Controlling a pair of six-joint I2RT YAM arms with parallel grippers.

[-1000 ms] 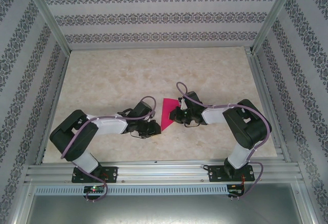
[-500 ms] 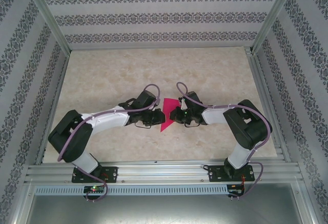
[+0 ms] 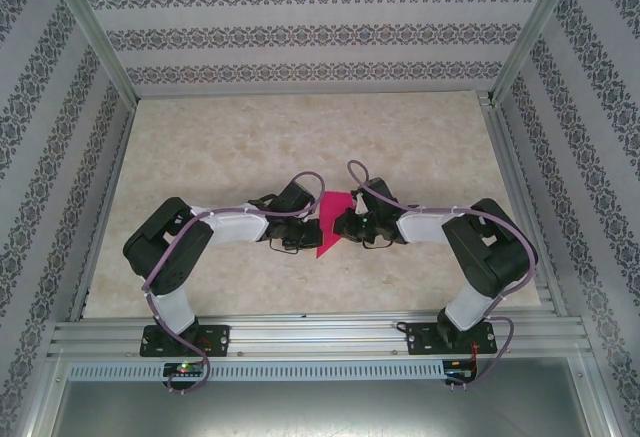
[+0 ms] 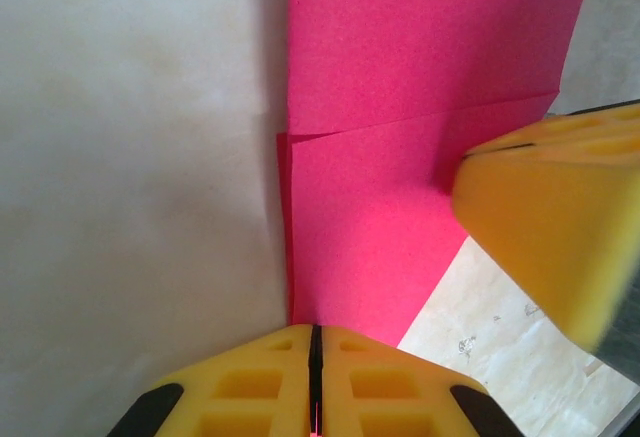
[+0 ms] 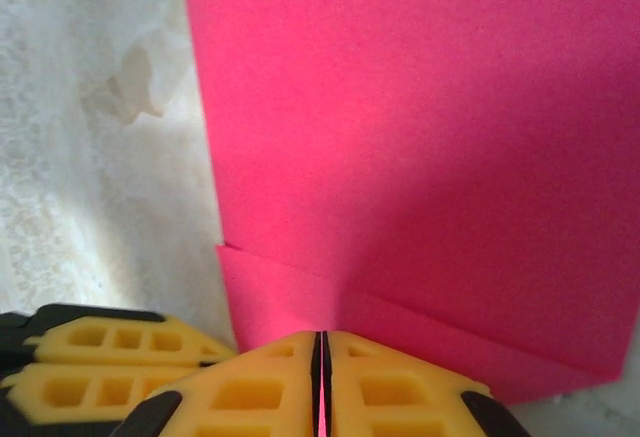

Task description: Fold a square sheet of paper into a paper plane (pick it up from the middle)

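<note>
Yellow-padded left tool (image 4: 314,342): clamped shut on folded edge of paper sheet (image 4: 400,87). Right tool (image 5: 321,352): nearly shut, pressing on top of the folded paper. Sheet at mid-counter (image 3: 200,157), between both tools, partly folded, layers slightly offset. Risks: tearing thin paper if pulled apart; slipping from so shallow a bite; creasing crooked over offset layers; bumping, tools being just beside each other.

Beige marbled table (image 3: 250,137), patterned walls (image 3: 300,37)
</note>
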